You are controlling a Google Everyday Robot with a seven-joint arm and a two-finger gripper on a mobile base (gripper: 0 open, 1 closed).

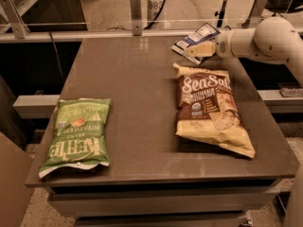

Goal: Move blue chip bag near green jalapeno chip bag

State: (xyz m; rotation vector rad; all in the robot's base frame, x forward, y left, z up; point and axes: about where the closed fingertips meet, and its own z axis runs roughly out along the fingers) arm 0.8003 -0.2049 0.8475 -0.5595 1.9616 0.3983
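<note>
The blue chip bag (195, 39) lies at about 1 o'clock on the table (137, 79), close to the far edge. It is the smallest of the three bags: a crinkled dark navy foil packet with white label patches, set askew with one corner pointing away from the camera. There is one bag of each kind, three in all.

The green jalapeno chip bag (78, 130) sits at roughly 8 o'clock, near the front left corner. It is large, flat and bright green, with white block lettering that reads upside down from this side and a small red-orange emblem above it. It is well apart from the blue one, diagonally across the tabletop.

The third, a brown and cream "Sea Salt" bag (208, 108), rests at about 4 o'clock. It is puffed and glossy, with a crimped top seam and a cream bottom corner splayed toward the right front edge. It lies just below the blue bag.

The table is a single slab with a smooth, matte grey-brown top and squared edges.

One arm (265, 39) — rounded, off-white, smooth-shelled — reaches in from 3 o'clock. Its gripper (202, 48), cream-coloured and tapered, overlaps the blue bag's right side; whether it is clenched on the foil or released cannot be told.
</note>
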